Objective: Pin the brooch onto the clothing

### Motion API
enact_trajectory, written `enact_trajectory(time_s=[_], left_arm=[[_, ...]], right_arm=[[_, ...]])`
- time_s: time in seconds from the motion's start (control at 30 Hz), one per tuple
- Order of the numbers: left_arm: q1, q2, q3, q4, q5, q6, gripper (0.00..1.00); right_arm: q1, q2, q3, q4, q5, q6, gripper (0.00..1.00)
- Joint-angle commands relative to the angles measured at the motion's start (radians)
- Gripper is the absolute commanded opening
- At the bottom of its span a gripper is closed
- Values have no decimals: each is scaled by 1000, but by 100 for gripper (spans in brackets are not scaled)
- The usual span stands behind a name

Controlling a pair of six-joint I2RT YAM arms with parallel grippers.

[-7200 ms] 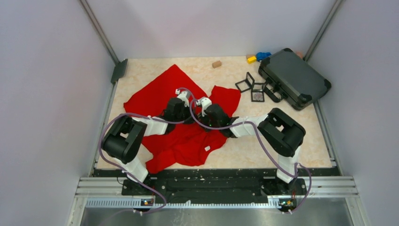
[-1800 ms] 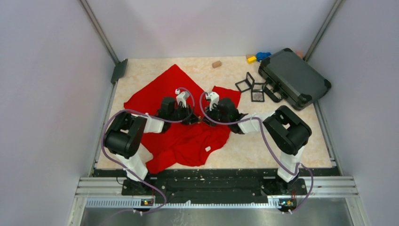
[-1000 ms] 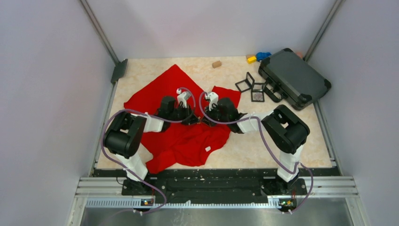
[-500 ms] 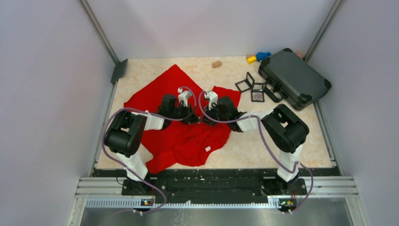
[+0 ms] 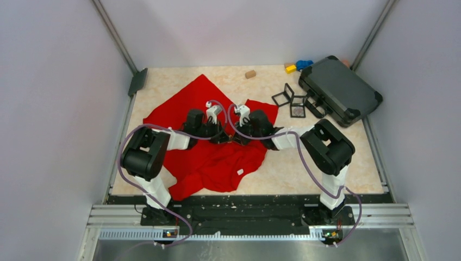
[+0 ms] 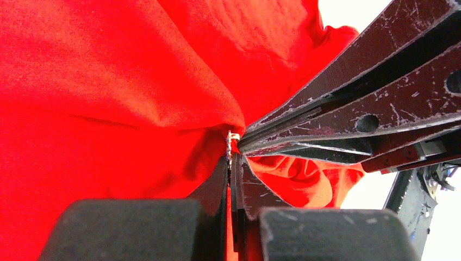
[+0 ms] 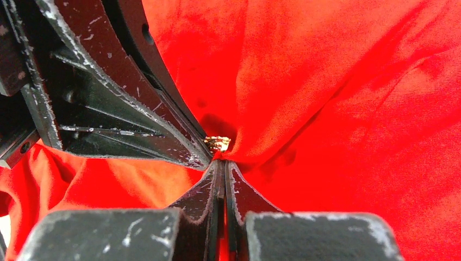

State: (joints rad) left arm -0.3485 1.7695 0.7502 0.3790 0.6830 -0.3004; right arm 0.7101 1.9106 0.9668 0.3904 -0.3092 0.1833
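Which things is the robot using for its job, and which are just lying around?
For the job: red clothing, brooch, left fingers, right fingers.
Just lying about: black case, black square frames, tan block, yellow block, blue toy.

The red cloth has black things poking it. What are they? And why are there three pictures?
Those are two robot arms with pinching ends. One picture looks down from above: a red cloth lies on the table, with a black case in the corner. The other two pictures come from cameras on the wrists. The left pincer and right pincer are both shut, tips meeting at a tiny gold brooch where the cloth bunches.
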Motion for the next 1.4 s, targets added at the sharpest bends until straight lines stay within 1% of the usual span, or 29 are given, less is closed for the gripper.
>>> enact_trajectory(time_s=[0.0, 0.33, 0.57, 0.9, 1.13, 1.37], left_arm=[[-40, -13, 35, 31, 153, 8, 0], [-43, -20, 35, 21, 130, 15, 0], [-37, -26, 30, 15, 68, -1, 0], [-3, -32, 8, 44, 39, -45, 0], [20, -23, 7, 41, 21, -69, 0], [26, -22, 9, 31, 11, -74, 0]], right_arm=[[3, 33, 75, 19, 6, -9, 0], [3, 36, 90, -27, 142, 29, 0], [-2, 5, 53, -14, 242, 55, 0], [-17, -15, 23, -4, 271, 73, 0], [-16, -48, -10, 26, 249, 67, 0], [-17, -111, -42, 21, 234, 56, 0]])
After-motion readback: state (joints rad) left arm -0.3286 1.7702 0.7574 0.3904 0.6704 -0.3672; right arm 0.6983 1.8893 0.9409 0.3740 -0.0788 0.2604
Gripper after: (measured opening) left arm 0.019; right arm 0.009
